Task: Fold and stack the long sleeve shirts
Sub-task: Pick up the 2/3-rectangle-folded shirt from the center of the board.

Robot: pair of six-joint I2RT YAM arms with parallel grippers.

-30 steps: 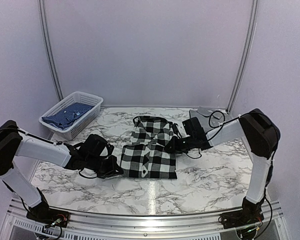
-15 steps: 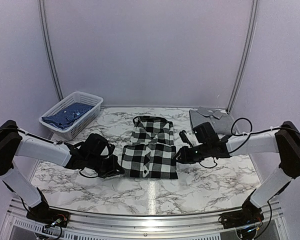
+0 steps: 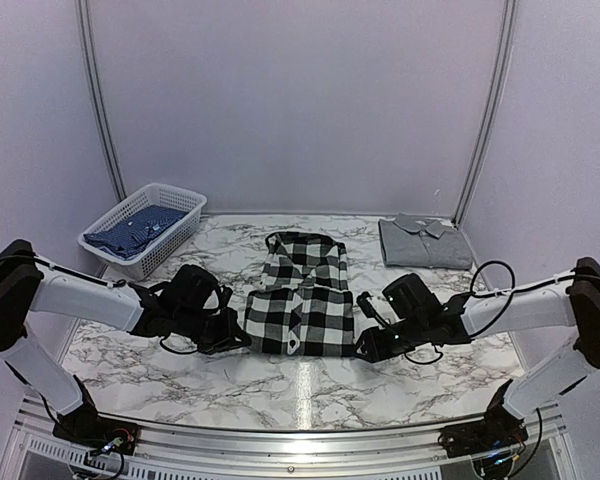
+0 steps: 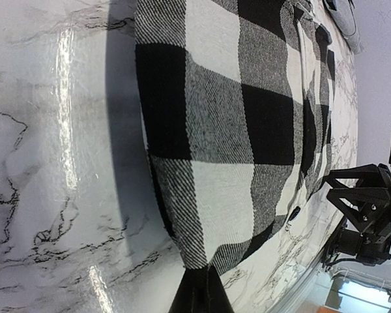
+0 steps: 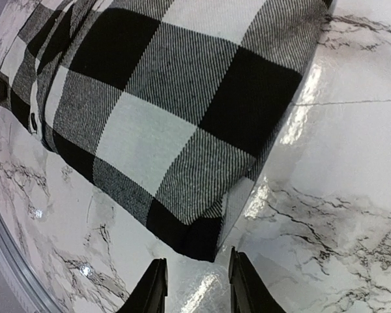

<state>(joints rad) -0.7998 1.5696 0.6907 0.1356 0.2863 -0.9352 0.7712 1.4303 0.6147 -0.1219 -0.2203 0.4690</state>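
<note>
Checked shirt (image 3: 300,300): lay flat on the marble table (image 3: 310,390), roughly midway between the two arms; black-and-white large checks; the narrower collar end pointed to the far side, the wider part lay toward the near edge; folded in on itself, so the sleeves could not be made out.
Left gripper (image 3: 236,340): sat low at the shirt's near left corner; in the left wrist view it showed as a single dark wedge (image 4: 199,290), fingers pressed together with the corner of the checked shirt (image 4: 221,130) running into the tip; pinching that corner.
Right gripper (image 3: 364,347): sat low at the shirt's near right corner; in the right wrist view its two fingers stood apart (image 5: 195,280); the corner of the checked shirt (image 5: 176,111) lay just ahead of the gap, not between the fingers; nothing gripped.
Corners: the near left corner sat slightly raised off the marble, with a shadow under it; the near right corner lay on the marble.
Basket (image 3: 175,240): white, at the far left of the table, well apart from the checked shirt; blue cloth (image 3: 135,230) lay inside.
Grey shirt (image 3: 425,242): folded, at the far right of the table, apart from both grippers.
</note>
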